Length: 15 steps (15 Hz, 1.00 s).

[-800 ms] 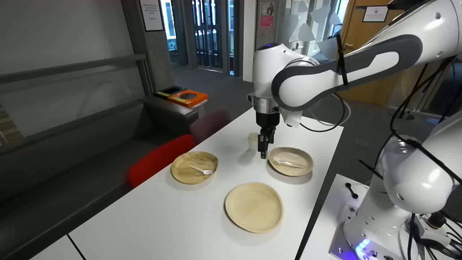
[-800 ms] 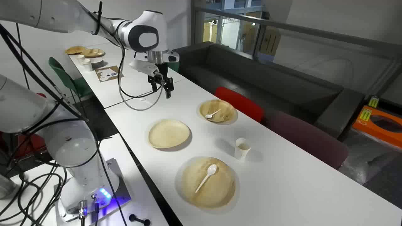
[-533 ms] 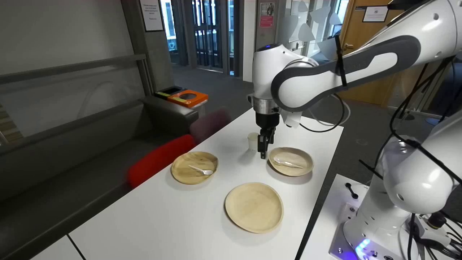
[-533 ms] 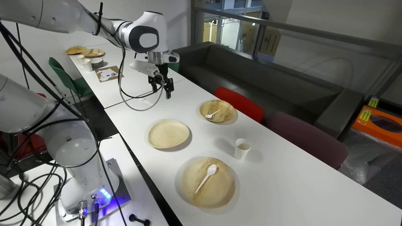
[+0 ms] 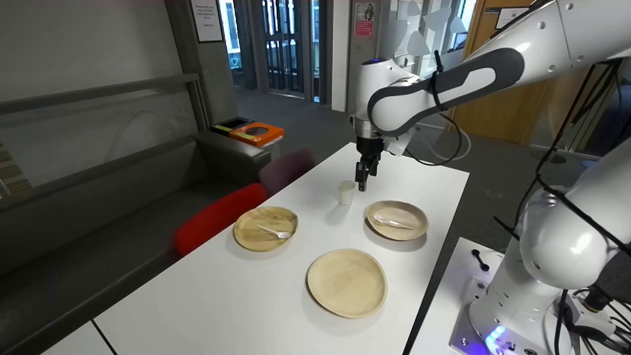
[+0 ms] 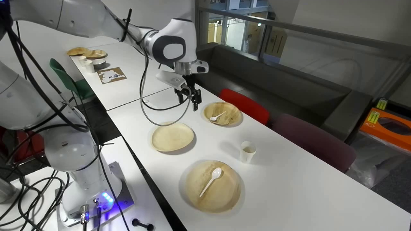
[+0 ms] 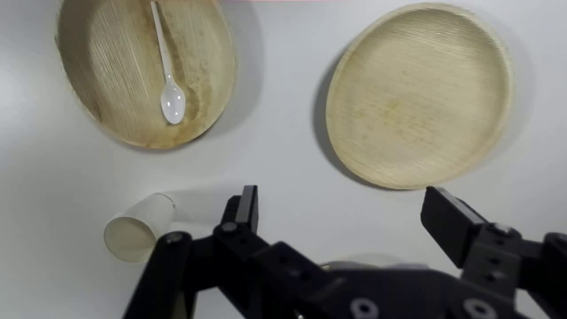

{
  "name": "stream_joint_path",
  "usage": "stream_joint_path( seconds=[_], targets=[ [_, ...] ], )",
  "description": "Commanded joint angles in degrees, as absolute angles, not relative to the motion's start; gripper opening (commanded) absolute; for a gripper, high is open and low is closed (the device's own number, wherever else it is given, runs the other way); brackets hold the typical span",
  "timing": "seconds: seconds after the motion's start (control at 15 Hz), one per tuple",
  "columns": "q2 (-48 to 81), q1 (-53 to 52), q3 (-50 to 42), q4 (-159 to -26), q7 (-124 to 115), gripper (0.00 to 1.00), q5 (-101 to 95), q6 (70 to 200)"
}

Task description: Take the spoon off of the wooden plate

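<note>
The thin whitish spoon [image 5: 392, 223] lies inside the wooden plate [image 5: 408, 211]. In the other exterior picture, the spoon [image 6: 217, 173] has its bowl toward the cup side and its handle toward the robot side of the plate [image 6: 226, 194]. In the wrist view the spoon [image 7: 173, 103] lies in the plate [image 7: 117, 75] at upper left, bowl downward. My gripper [image 7: 343, 191] is open with nothing between its fingers. It is raised above the table, off to the sofa side of the plate and apart from it, as both exterior views show [image 5: 367, 180] [image 6: 188, 105].
A flatter pale plate [image 5: 347, 283] is at upper right in the wrist view [image 7: 418, 95]. A yellowish plate [image 5: 251, 231] with another spoon [image 5: 276, 232] lies on the sofa side. A white cup [image 6: 248, 152] stands near the wooden plate. Chairs [image 6: 245, 106] line the sofa-side edge.
My gripper has moved along the table toward the end with the cup and the wooden plate, staying raised. The spoons, plates and cup have not moved.
</note>
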<state>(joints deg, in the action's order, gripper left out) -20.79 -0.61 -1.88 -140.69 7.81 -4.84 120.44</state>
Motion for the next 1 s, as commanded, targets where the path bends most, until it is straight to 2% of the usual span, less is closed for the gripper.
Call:
stream_joint_path(
  seconds=[0.0,0.07,0.13,0.6,0.93],
  targets=[
    [-11.7,1.9,-6.7,-134.3,14.6,1.0,-4.1,120.8],
    [-9.0,2.7,-7.6,-132.0,14.8,1.0,-4.1,119.1],
    [-14.6,2.1,-6.0,-137.1,12.6,1.0,-4.6,120.5],
    [-13.1,2.4,-5.6,-136.4,12.8,1.0,-4.7,120.5],
    [-6.6,2.3,-3.3,-134.9,4.8,1.0,-5.8,121.8]
  ],
)
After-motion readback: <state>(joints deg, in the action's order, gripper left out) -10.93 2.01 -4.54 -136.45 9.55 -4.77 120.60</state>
